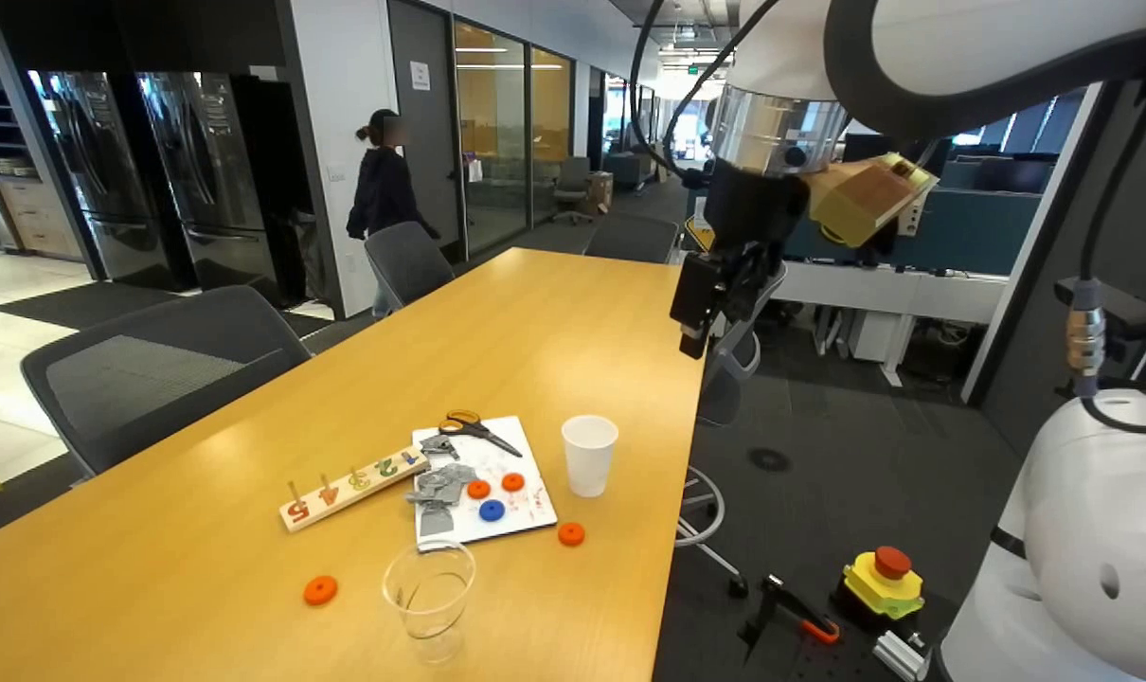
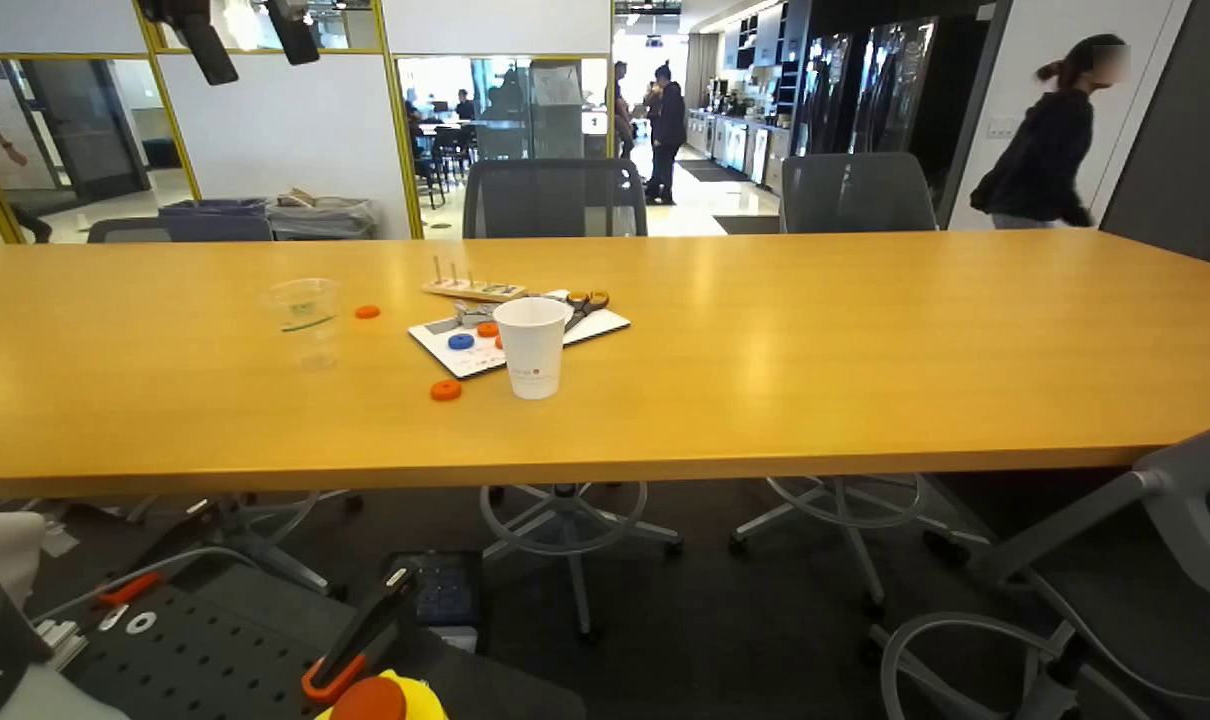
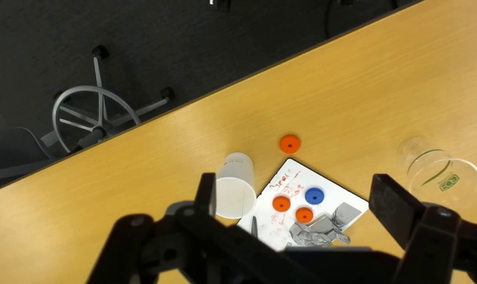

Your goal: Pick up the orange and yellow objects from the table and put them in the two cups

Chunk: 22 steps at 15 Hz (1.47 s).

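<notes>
Orange discs (image 1: pixel 320 591) lie on table (image 1: pixel 573 332) and whiteboard (image 1: pixel 531 509) (the fingers (image 3: pixel 394 209) stand wide apart).

Over my feeds I see two stainless-steel refrigerators (image 1: pixel 199 161) beside a white wall (image 1: pixel 341 114) and dark gray door (image 1: pixel 426 142), a glass-fronted room (image 1: pixel 492 133) along a corridor (image 1: pixel 620 206) ending in bright light (image 1: pixel 701 123), mesh-backed office chairs (image 2: pixel 555 195) on dark carpet (image 1: pixel 848 455), and a yellow-framed, white-paneled partition (image 2: pixel 290 150).

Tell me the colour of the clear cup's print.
Green; the print on the clear cup shows best in the wrist view.
</notes>
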Each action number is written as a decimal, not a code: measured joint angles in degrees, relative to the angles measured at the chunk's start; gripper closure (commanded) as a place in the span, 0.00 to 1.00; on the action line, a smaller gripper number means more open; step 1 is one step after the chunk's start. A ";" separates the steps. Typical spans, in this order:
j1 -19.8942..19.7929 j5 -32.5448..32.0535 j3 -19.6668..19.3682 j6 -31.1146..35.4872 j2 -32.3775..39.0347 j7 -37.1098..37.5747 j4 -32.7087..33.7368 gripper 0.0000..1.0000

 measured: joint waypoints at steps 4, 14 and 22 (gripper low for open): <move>1.04 0.41 -1.05 3.09 0.21 -0.03 -5.15 0.00; 1.59 4.44 -0.62 25.88 20.92 1.89 -8.66 0.00; 0.33 1.81 -0.64 48.89 46.30 6.44 -8.41 0.00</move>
